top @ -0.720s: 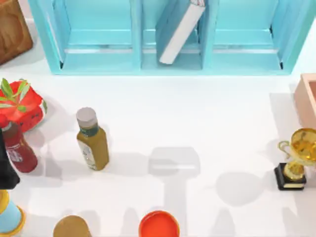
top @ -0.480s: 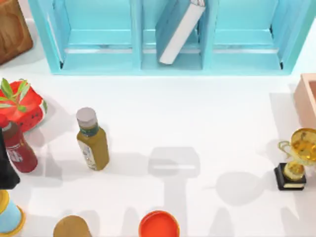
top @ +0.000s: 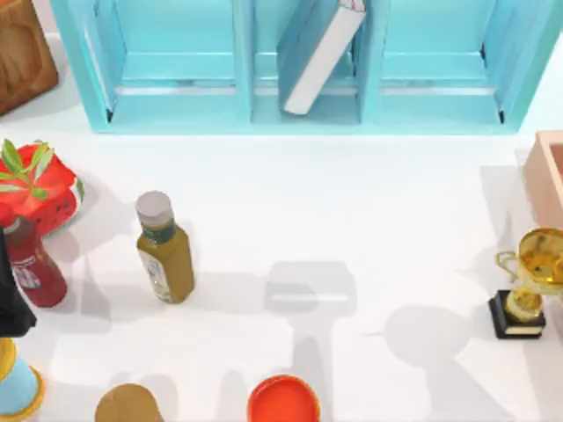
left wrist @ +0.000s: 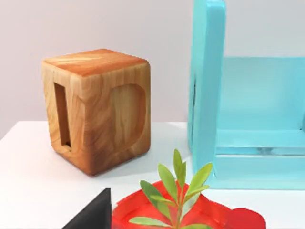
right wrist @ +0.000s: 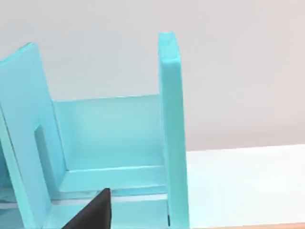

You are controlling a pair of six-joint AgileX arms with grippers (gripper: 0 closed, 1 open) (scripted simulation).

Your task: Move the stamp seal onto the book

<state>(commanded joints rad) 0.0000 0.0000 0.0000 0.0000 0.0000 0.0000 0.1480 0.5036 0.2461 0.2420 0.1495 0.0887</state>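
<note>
Left gripper (top: 9, 303) hangs at the bench's (top: 352, 202) left edge, beside the sauce bottle (top: 33, 268) — open or closed, I cannot tell. Where the stamp seal stands I cannot tell either; I judge it a light, stiff, tippy block, best pinched low on its flat sides. Its target, the book (top: 318, 53), leans tilted in the middle compartment of the shelf (top: 176, 110) — an awkward, slanted landing.

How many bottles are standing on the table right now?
2. A dark red sauce bottle stands at the table's left edge, and an olive-yellow bottle with a grey cap stands to its right. Others may be out of frame.

Matte black left arm (top: 10, 299), angular black tool finger (left wrist: 93, 214)
</note>
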